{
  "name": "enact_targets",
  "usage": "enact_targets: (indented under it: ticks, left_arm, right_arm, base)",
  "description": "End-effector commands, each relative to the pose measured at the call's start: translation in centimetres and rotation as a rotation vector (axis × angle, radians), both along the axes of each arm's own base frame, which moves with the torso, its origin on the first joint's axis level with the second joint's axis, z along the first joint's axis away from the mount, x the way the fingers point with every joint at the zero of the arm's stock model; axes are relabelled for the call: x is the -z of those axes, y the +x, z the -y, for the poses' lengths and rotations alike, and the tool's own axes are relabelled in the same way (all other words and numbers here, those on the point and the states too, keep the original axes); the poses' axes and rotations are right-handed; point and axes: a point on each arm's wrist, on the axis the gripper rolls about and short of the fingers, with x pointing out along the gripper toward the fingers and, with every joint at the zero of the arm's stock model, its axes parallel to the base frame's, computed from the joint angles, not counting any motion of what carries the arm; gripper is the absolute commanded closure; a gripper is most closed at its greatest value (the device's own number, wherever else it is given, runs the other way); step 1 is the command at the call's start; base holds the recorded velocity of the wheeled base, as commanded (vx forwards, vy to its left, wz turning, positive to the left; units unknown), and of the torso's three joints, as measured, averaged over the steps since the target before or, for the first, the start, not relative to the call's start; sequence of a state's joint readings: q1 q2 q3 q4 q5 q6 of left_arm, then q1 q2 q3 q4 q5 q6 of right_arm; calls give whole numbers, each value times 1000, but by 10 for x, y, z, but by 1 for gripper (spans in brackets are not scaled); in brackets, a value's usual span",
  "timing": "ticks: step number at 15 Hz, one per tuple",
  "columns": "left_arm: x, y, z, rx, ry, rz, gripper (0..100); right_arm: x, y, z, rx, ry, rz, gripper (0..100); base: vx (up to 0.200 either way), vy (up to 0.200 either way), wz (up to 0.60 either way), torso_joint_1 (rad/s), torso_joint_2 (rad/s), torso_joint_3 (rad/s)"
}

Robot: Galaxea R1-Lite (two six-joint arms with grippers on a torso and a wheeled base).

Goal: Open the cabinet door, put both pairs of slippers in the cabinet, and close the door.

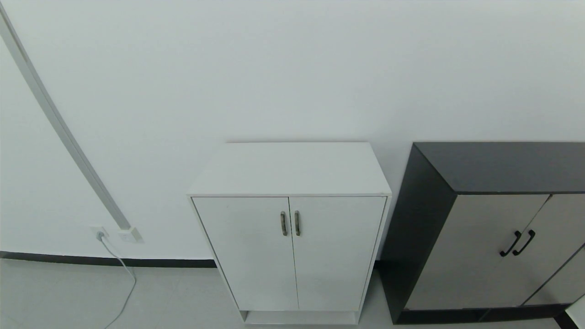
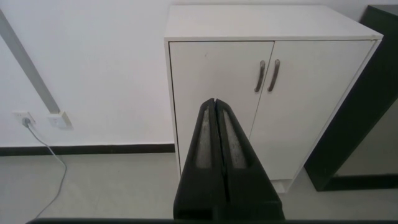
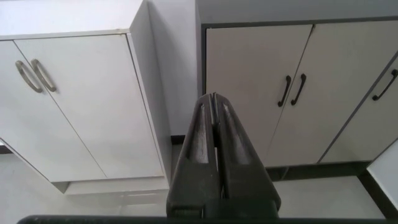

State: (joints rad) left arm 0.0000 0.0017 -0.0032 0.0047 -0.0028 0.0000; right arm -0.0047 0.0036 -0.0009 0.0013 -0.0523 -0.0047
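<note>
Two cabinets stand side by side against a white wall (image 1: 292, 68) in the head view: the cabinet (image 1: 288, 169), white, sits in the middle, and a black cabinet (image 1: 425, 228) is just beside it on the robot's right. Both doors (image 1: 249, 251) of the white one are shut and meet at a centre seam, with two upright metal handles (image 1: 284, 223) close together on either side of it. The black cabinet has grey doors, also shut, and black handles (image 1: 524, 242). On the robot's left a socket (image 1: 99, 234) sits low on the wall, a pale cord (image 1: 125, 274) drops from it to the floor (image 1: 55, 297), and a slanted conduit (image 1: 59, 123) runs down the wall to a small box beside the socket. In the left wrist view the left gripper (image 2: 215, 107) is clenched with nothing between its fingers (image 2: 204, 143) — they press flat together. Beyond it stands the cabinet (image 2: 211, 81), its doors closed, with the socket (image 2: 22, 117) on the wall to one side. In the right wrist view the right gripper (image 3: 214, 101) is likewise clenched and empty, lined up with the narrow gap between the cabinet (image 3: 81, 106) and the black cabinet (image 3: 261, 93) — both well apart from it, all their doors shut.
</note>
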Motion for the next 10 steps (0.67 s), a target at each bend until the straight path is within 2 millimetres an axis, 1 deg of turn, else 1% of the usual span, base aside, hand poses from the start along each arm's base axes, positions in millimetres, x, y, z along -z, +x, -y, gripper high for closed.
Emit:
enact_targets:
  ticks: [1, 10]
  left_arm:
    - [0, 0, 0, -1, 3, -1, 100]
    - [0, 0, 0, -1, 3, 0, 100]
  right_arm:
    - [1, 0, 0, -2, 0, 1, 100]
    - [1, 0, 0, -8, 5, 1, 100]
  base:
    - [0, 0, 0, 0, 0, 0]
    - [0, 0, 0, 0, 0, 0]
